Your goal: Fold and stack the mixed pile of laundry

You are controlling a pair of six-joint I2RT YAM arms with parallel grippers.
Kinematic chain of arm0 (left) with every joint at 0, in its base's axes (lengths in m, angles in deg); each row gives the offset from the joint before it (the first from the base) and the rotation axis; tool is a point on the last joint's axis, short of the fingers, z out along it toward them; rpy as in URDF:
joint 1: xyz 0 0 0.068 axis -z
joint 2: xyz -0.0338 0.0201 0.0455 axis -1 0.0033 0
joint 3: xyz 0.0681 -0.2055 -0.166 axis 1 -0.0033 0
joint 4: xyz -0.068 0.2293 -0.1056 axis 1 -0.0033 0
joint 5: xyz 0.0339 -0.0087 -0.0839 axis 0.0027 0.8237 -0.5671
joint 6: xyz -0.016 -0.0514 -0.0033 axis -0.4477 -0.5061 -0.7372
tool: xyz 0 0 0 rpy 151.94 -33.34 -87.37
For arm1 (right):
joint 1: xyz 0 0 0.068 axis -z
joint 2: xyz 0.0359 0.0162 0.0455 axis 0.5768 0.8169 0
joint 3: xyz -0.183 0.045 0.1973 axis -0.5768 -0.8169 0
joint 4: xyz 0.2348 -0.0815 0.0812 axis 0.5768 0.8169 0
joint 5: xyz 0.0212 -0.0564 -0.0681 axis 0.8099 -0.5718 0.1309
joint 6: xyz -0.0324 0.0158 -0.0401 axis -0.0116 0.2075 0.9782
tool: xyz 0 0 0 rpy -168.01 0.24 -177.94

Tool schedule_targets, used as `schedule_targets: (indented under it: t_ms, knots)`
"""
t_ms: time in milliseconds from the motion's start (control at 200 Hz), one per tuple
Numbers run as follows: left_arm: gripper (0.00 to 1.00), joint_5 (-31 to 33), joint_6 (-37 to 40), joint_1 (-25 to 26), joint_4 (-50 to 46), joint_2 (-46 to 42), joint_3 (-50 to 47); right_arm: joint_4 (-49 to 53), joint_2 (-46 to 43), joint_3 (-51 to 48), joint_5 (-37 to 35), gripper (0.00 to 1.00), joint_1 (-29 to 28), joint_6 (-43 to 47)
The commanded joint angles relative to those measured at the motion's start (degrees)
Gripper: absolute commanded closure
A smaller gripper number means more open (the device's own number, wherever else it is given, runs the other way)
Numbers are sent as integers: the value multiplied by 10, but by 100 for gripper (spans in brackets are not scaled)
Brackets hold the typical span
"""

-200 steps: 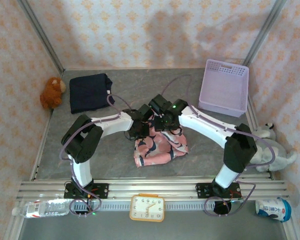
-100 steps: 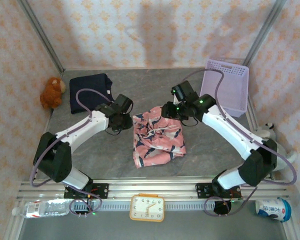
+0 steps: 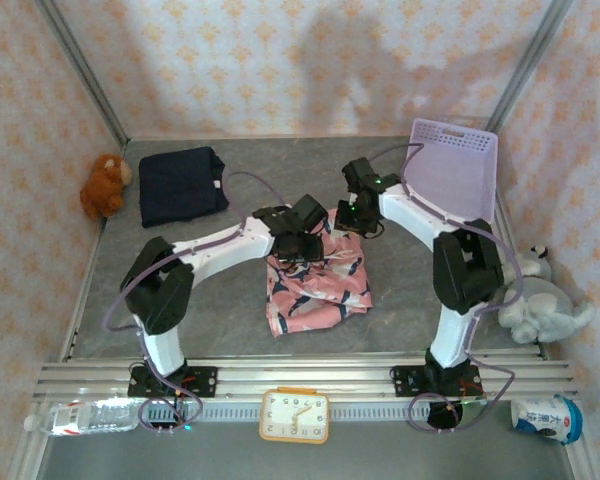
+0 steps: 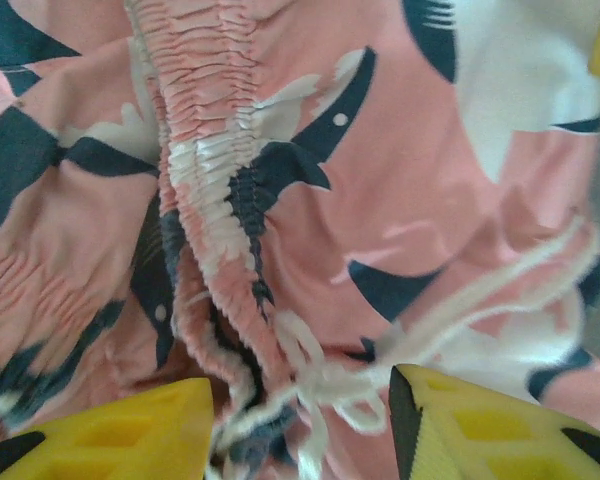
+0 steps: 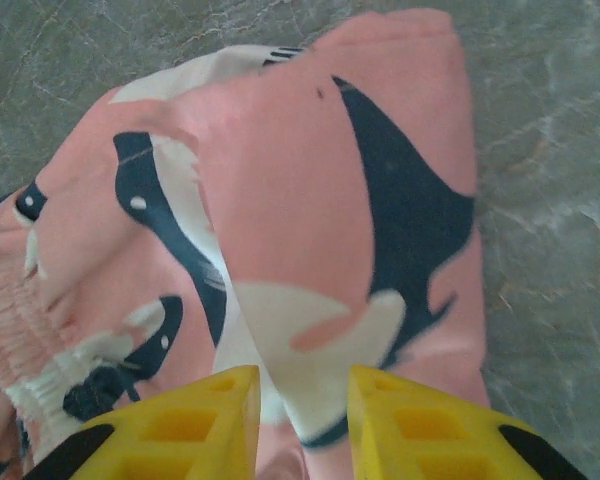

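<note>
The pink garment [image 3: 315, 285] lies in the middle of the table, a little nearer the near edge than the far one. It is roughly flat, with its gathered waistband and white drawstring turned toward the far side. It is not yet a tidy fold, so I judge this to be a re-grip partway through folding.

The left gripper [image 3: 300, 250] hangs over the garment's far-left part. In the left wrist view its jaws [image 4: 300, 400] stand about half open over the waistband and hold nothing, only loose drawstring loops lying between them. That looks like a release or a fresh approach.

The right gripper [image 3: 352, 215] is at the garment's far-right corner. In the right wrist view the jaws [image 5: 300, 400] are drawn in close with nothing between them, the printed cloth [image 5: 330, 200] lying below the fingers. This is probably to pin or lift that corner.

Further back, the navy garment [image 3: 180, 185] sits folded in the far-left corner, well apart from the pink one and likely the base of the stack. The brown plush toy [image 3: 105, 185] is just beside it, and the lavender basket [image 3: 448, 175] stands in the far-right corner.

Half a second ago the left gripper was off the cloth, to its left. It has since swung onto the waistband and its jaws have opened from shut. The right arm has pulled its elbow in and its jaws have narrowed, while the garment has hardly shifted.
</note>
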Motion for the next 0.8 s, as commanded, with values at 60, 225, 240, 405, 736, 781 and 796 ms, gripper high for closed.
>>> schedule_targets:
  t_ms: [60,225,240,405,736,781,796]
  knots:
    - [52,37,17,-1,-37,41,25,9,44,60,4,72,4,16]
    - [54,42,15,2,-39,75,28,24,68,91,-1,71,5,19]
    - [54,42,15,1,-39,76,28,24,69,93,0,71,5,20]
    - [69,45,15,3,-36,76,29,37,95,123,-7,66,6,26]
    - [100,51,4,3,-50,-36,14,71,160,152,-36,72,29,-6]
    - [100,53,4,3,-55,-66,-1,71,162,150,-38,71,30,-8]
    - [100,53,3,3,-55,-75,-9,73,162,150,-39,71,30,-8]
